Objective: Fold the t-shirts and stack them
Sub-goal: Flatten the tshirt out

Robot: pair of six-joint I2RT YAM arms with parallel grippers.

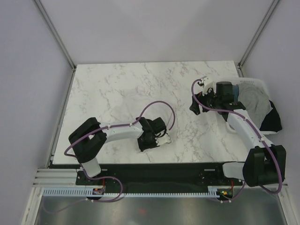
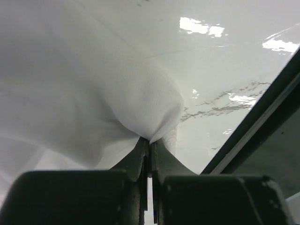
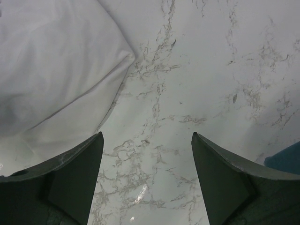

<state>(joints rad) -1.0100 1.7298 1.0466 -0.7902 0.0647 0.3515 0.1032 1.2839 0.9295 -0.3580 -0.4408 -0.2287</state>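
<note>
A plain white t-shirt [image 2: 93,89] lies spread on the marble table. My left gripper [image 2: 150,140] is shut on a pinched fold of its cloth, close to the table's front edge. In the top view the shirt [image 1: 136,110] barely shows against the marble, and the left gripper [image 1: 159,139] is low at the middle front. My right gripper [image 3: 147,136] is open and empty over bare marble, with a corner of the white shirt [image 3: 56,61] to its left. In the top view the right gripper [image 1: 197,106] hovers right of centre.
A white plastic bin [image 1: 257,82] stands at the table's right edge, holding a teal shirt [image 1: 236,89] and a grey shirt [image 1: 253,101]; a black shirt [image 1: 272,121] hangs over its side. The dark front table edge [image 2: 262,122] runs close to my left gripper.
</note>
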